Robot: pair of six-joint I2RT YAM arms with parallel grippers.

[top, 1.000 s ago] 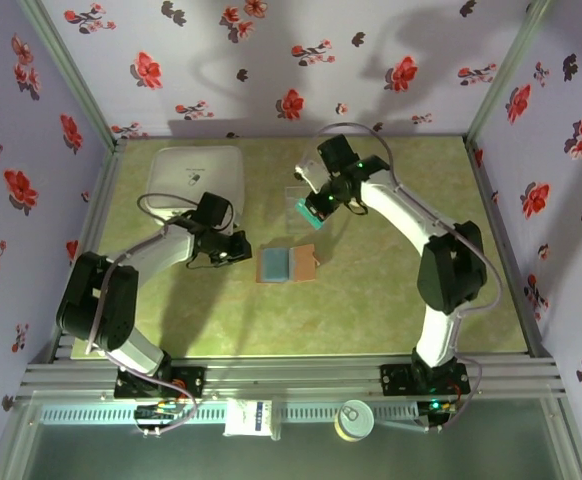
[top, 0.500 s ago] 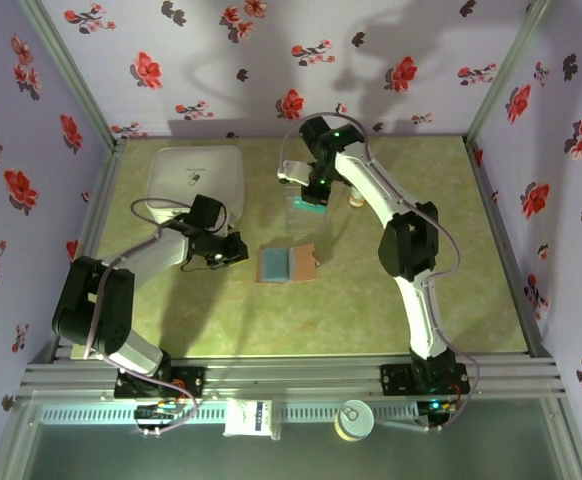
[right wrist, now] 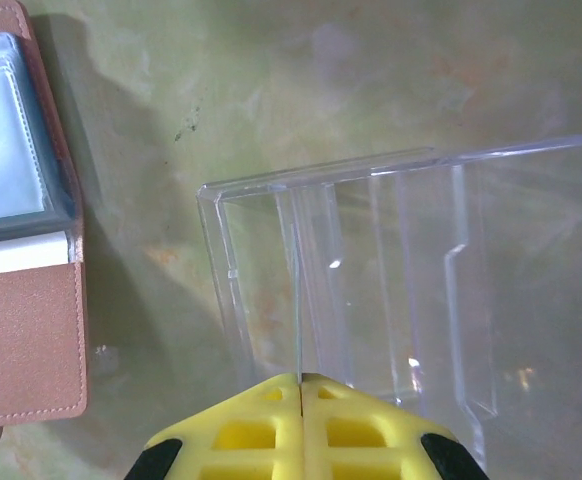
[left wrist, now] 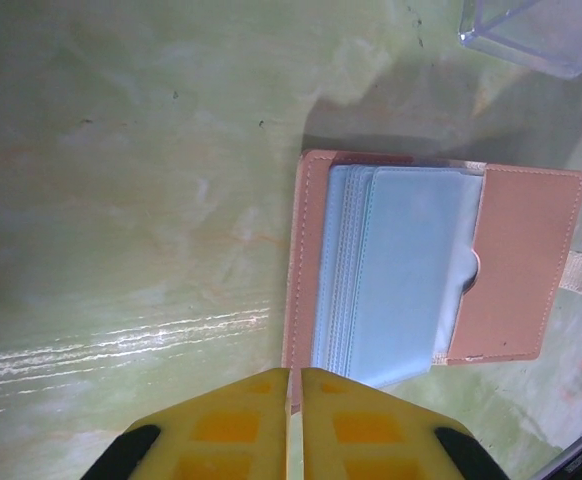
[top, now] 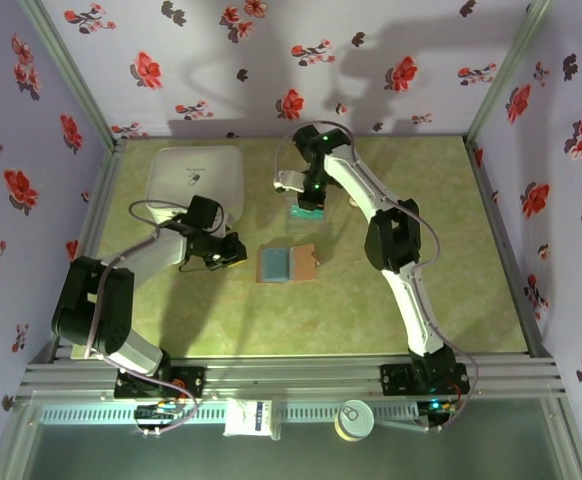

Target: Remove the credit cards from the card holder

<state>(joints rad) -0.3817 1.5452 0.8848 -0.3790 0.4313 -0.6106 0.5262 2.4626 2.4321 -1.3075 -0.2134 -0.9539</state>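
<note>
The card holder [top: 286, 263] lies open at mid-table, tan with blue-grey pockets [left wrist: 401, 270]; its tan flap also shows at the left of the right wrist view [right wrist: 21, 340]. My left gripper [top: 235, 250] is at its left edge. The yellow jaws [left wrist: 293, 376] are shut, and the tan edge runs into the slit between them. My right gripper [top: 309, 194] is farther back, shut on a teal credit card [top: 306, 208]. From the wrist that card [right wrist: 295, 300] shows edge-on as a thin line rising from the closed jaws [right wrist: 300, 378], over the clear tray [right wrist: 511, 260].
A big white square container [top: 196, 175] stands at the back left, close behind my left arm. The clear tray's corner [left wrist: 541, 35] lies just beyond the card holder. Flowered walls and metal posts close in the table on three sides.
The right arm has swung its elbow left and come down lower, keeping the teal card over the clear tray. The left gripper and the card holder have stayed put.
</note>
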